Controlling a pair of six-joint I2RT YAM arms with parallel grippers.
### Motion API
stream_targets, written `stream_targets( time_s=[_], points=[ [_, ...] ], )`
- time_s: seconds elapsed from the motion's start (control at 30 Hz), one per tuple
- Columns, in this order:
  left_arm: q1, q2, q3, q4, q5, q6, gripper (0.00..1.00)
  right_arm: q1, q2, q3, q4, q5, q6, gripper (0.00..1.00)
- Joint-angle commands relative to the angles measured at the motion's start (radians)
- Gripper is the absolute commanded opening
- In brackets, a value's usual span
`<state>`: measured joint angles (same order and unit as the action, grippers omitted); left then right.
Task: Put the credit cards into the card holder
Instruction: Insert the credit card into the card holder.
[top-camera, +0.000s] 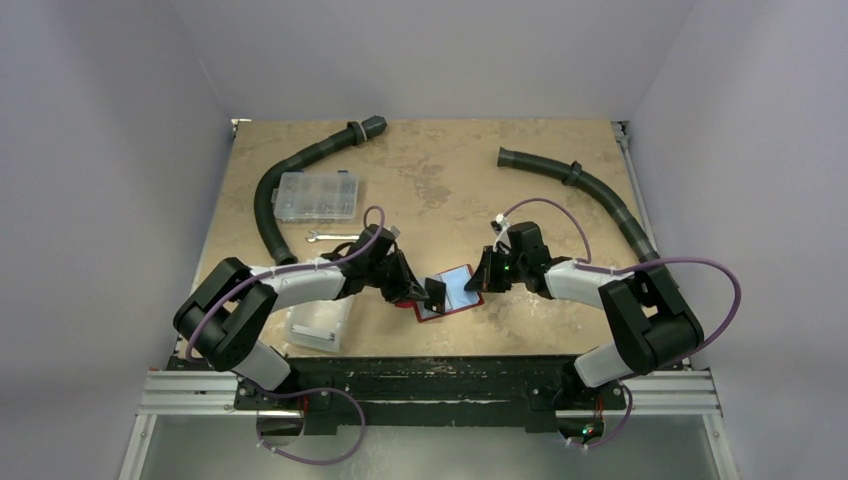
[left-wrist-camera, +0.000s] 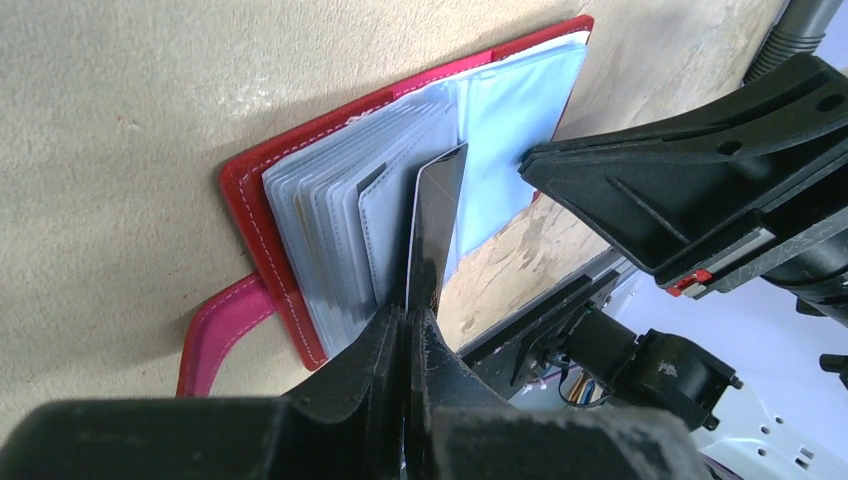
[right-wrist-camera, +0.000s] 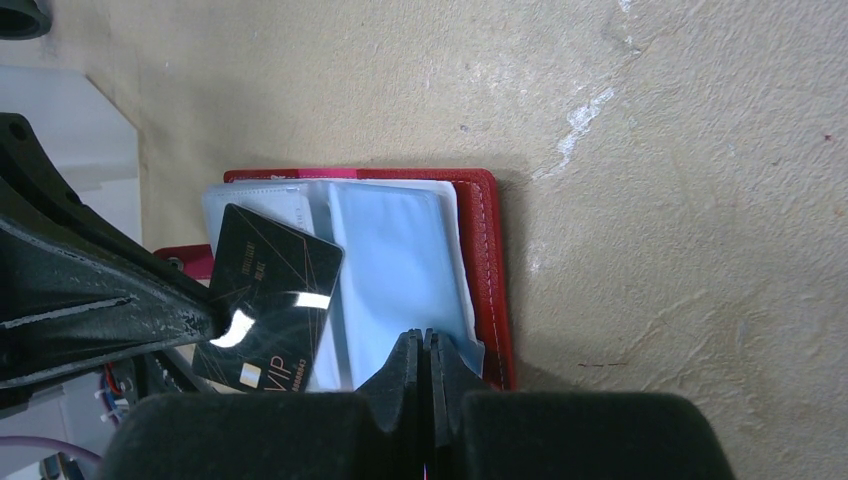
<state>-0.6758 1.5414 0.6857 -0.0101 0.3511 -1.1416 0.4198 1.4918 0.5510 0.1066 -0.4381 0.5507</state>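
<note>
One black card (left-wrist-camera: 438, 215) in play: clamped edge-on in left gripper (left-wrist-camera: 408, 315), tip among clear sleeves (left-wrist-camera: 330, 220) of open card holder (left-wrist-camera: 250, 190) on table (right-wrist-camera: 700, 200). Right gripper (right-wrist-camera: 424, 340) closed tight, tips pressing the sleeves. Risk: missing pocket mouth, buckling the sleeves, shoving holder sideways.

A tan, mottled table (top-camera: 440, 170) carries the clutter. At ten o'clock from its middle sits a clear compartment box (top-camera: 316, 196), with a small metal wrench (top-camera: 330, 237) just beside it at its six o'clock. A black ribbed hose (top-camera: 265, 205) curves from eleven round to nine. A second hose (top-camera: 600, 188) sweeps from one to three. A white bin (top-camera: 315, 325) lies at eight.
</note>
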Motion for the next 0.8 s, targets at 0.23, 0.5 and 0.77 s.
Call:
stream_targets(
  time_s=[0.23, 0.5, 0.77],
  points=[
    [-0.025, 0.009, 0.065, -0.084, -0.051, -0.02, 0.0, -0.001, 0.0, -0.022, 0.021, 0.041, -0.017, 0.0],
    [-0.039, 0.056, 0.087, -0.086, -0.078, -0.034, 0.0, -0.002, -0.004, -0.026, 0.023, 0.038, -0.017, 0.0],
    [-0.043, 0.044, -0.005, 0.118, -0.102, -0.09, 0.0, -0.002, -0.005, -0.026, 0.023, 0.035, -0.017, 0.0]
  ],
)
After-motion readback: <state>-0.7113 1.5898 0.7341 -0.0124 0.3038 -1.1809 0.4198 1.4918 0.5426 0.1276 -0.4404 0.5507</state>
